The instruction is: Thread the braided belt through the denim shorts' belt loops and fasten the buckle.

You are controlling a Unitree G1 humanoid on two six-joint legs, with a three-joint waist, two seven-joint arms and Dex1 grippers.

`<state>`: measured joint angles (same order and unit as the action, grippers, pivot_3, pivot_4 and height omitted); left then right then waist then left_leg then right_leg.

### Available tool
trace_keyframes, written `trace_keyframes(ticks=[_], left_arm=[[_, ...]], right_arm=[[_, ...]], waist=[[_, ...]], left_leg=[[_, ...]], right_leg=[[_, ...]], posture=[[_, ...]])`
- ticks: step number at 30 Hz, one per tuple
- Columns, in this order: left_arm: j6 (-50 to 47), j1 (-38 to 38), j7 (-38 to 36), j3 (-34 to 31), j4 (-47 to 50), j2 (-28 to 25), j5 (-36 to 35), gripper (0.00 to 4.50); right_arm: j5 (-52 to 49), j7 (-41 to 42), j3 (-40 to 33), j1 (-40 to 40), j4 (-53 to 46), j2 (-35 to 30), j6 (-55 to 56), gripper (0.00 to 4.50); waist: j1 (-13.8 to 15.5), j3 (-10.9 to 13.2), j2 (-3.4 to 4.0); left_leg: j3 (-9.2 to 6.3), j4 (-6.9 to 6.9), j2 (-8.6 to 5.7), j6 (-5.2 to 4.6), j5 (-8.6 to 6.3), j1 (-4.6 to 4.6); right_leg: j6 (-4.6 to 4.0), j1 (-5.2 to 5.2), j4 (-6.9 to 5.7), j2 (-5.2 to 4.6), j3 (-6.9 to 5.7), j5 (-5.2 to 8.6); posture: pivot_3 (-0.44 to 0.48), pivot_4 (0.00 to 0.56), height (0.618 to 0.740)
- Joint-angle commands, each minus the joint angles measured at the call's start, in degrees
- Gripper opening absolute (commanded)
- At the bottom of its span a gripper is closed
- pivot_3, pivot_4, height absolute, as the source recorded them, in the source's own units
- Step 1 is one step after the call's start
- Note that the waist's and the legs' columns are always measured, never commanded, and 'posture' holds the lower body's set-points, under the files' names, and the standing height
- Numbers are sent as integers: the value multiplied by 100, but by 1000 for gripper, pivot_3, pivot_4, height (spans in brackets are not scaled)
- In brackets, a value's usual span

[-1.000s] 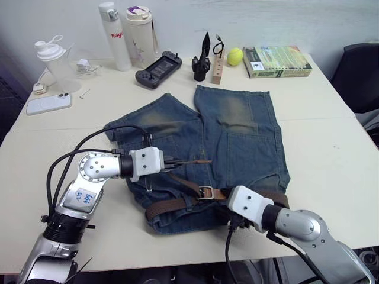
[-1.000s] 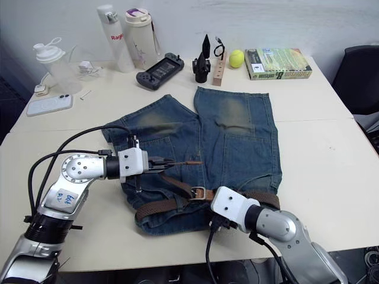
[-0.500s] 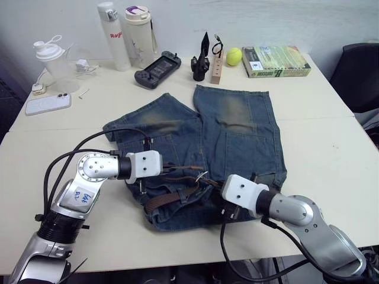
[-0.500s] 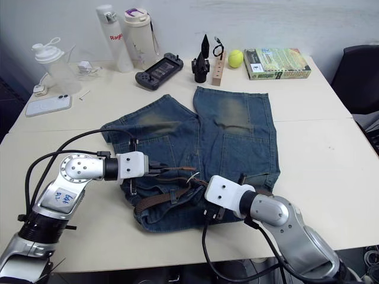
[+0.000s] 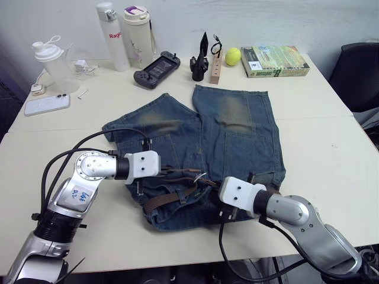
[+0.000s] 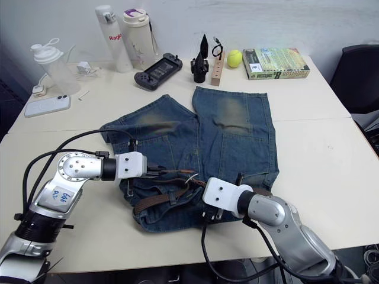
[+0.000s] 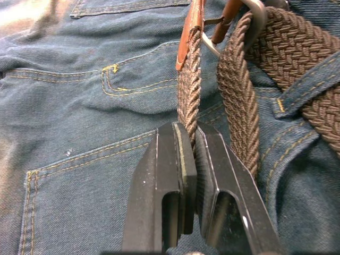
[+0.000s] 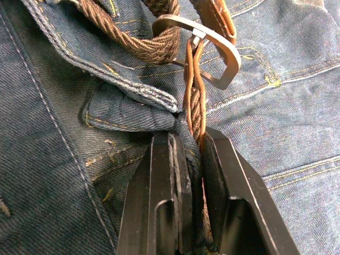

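The denim shorts point(image 5: 237, 127) lie flat on the table, waistband toward me and bunched up in the middle. The braided belt point(image 5: 170, 199) runs along that waistband under a belt loop point(image 7: 307, 87). Its buckle point(image 5: 200, 177) stands tilted up between my two grippers, with the strap passing through it. My left gripper point(image 7: 187, 137) is shut on the braided strap just below its tan tip point(image 7: 190, 32). On the other side of the buckle point(image 8: 220, 50), my right gripper point(image 8: 189, 142) is shut on the strap, a fold of denim caught beside it.
Along the table's far edge stand a white bottle point(image 5: 111, 32), a tumbler point(image 5: 139, 29), a shaker point(image 5: 52, 59), a phone point(image 5: 46, 105), a game controller point(image 5: 157, 66), a yellow ball point(image 5: 233, 56) and a book point(image 5: 273, 60). A dark chair point(image 5: 361, 71) is at the right.
Over the last second my right gripper closed on the strap beside the buckle, bunching the denim and tipping the buckle up. The left gripper has kept its hold.
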<state>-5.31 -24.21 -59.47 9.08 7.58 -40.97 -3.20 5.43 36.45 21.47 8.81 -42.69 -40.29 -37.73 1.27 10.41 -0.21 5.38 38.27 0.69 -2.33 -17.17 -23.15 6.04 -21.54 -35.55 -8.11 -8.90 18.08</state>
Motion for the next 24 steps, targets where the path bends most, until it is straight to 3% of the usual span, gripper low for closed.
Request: trace_keyframes(ticks=[1, 15, 24], left_arm=[[10, -71, -19, -152, 107, -51, -159, 0], [288, -250, -452, 62, 38, -143, -164, 0], [519, -676, -545, 384, -357, 176, -34, 0]], right_arm=[[28, 5, -61, -6, -53, 34, 73, 103], [153, 122, 43, 71, 0, 21, 273, 103], [239, 174, 87, 102, 4, 66, 314, 102]], waist=[[0, 0, 0], [-2, 0, 0], [4, 0, 0]], left_leg=[[0, 0, 0, 0, 0, 0], [1, 1, 0, 0, 0, 0], [3, 8, 0, -1, 1, 0]], right_leg=[[0, 0, 0, 0, 0, 0], [0, 0, -2, 2, 1, 0], [0, 1, -6, 5, 2, 0]], posture=[[0, 150, 724], [0, 150, 724], [0, 150, 724]])
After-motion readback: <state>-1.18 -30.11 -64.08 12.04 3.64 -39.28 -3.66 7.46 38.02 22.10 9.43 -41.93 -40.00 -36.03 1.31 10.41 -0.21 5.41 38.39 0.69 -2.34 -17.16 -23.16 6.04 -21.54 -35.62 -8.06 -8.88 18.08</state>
